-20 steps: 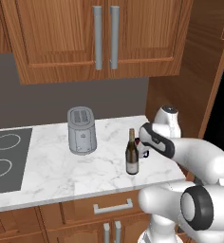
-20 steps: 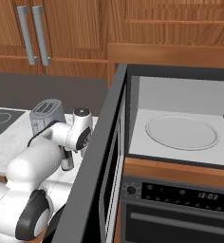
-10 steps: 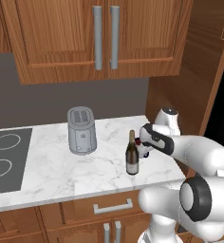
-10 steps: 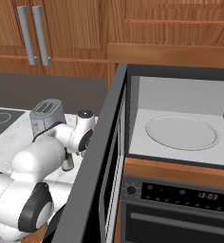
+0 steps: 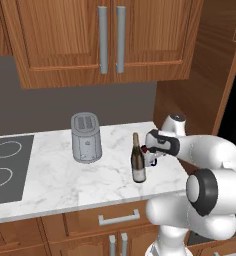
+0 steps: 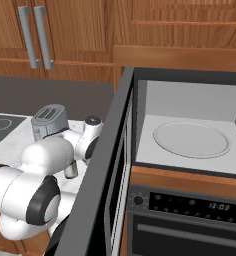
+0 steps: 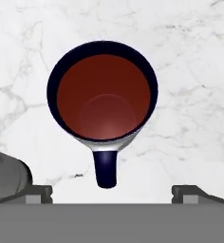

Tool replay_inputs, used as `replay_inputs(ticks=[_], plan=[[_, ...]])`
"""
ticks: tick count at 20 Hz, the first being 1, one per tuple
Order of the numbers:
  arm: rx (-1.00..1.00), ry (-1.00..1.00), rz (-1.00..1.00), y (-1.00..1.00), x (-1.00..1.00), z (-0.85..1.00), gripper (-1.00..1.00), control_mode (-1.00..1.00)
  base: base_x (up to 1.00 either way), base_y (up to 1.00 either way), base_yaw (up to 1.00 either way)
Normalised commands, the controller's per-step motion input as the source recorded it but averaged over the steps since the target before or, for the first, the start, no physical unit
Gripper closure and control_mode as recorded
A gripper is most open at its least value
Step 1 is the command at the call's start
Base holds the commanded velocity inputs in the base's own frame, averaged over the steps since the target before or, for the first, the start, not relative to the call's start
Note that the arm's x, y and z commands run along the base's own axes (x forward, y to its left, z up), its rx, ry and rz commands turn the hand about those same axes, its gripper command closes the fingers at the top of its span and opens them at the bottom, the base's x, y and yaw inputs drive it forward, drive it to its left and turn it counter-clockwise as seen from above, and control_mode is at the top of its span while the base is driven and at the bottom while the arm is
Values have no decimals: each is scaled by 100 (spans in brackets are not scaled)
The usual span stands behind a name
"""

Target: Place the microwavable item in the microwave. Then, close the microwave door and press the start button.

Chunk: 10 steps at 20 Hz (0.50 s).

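Hovering over the mug (image 7: 103,99), claw (image 7: 111,192) spread wide and empty.

Left base view: the gripper (image 5: 151,152) hangs above the marble counter (image 5: 55,180) just beside the wine bottle (image 5: 137,162), with the toaster (image 5: 85,137) farther left; the mug is partly visible below the hand. Right base view: the microwave (image 6: 190,140) stands open, turntable (image 6: 191,140) bare, its door (image 6: 107,180) swung toward the arm. Hand view: the mug stands upright directly below, mouth up, handle pointing toward the fingertips (image 7: 192,192), which stand apart well to either side of it.
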Motion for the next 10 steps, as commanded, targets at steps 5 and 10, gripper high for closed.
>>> replay_inputs(ticks=[5, 10], plan=[[0, 0, 1, 0, 1, -18, -100, -100, 0, 0, 0], [0, 0, 1, 0, 0, -33, 100, -100, 0, 0, 0]])
